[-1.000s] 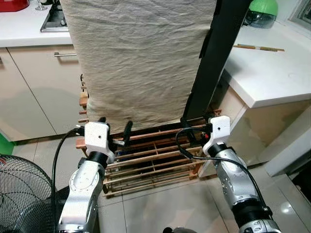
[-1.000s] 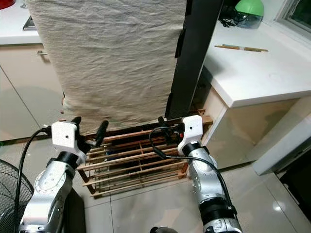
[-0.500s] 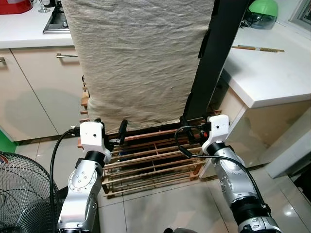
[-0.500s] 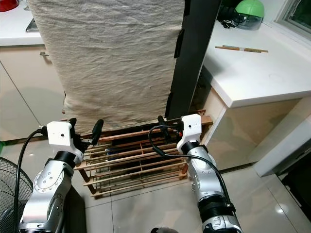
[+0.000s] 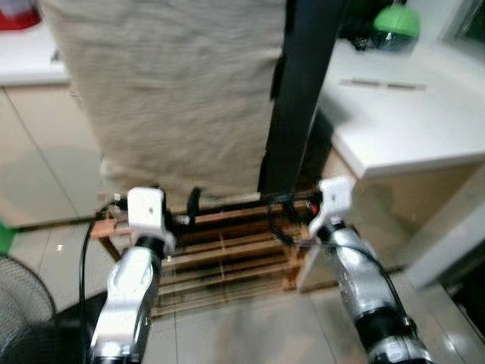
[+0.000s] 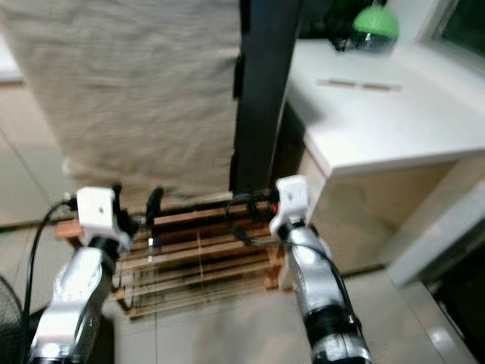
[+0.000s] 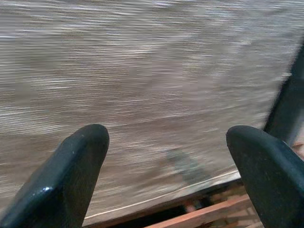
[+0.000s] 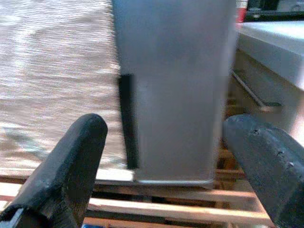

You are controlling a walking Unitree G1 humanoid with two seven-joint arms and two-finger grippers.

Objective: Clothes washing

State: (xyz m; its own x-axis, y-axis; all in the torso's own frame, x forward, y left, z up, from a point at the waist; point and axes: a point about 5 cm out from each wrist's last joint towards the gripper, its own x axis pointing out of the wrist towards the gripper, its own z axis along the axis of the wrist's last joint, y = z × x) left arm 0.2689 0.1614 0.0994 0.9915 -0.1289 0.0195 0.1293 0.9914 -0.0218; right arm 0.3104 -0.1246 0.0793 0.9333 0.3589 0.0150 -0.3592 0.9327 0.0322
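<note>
A wide beige cloth [image 5: 174,98] hangs down in front of me, with a narrow rigid black panel standing beside it on its right. Both end just above a low wooden slatted rack [image 5: 227,254] on the floor. My left gripper [image 5: 176,208] is open and held out toward the lower edge of the beige cloth [image 7: 142,85]. My right gripper [image 5: 292,214] is open too, facing the bottom of the black panel [image 8: 173,90]. Neither gripper touches the fabric. All views are blurred.
A white counter [image 5: 409,114] runs along the right, carrying a green rounded object [image 5: 395,21] and a thin stick [image 5: 383,83]. Pale cabinets [image 5: 30,152] stand at the left. The edge of a floor fan [image 5: 19,303] is at the lower left. Tiled floor lies below.
The whole picture has shifted left and gone blurred, so the camera has moved. Both arms keep the same pose, with open grippers before the hanging cloth and the black panel.
</note>
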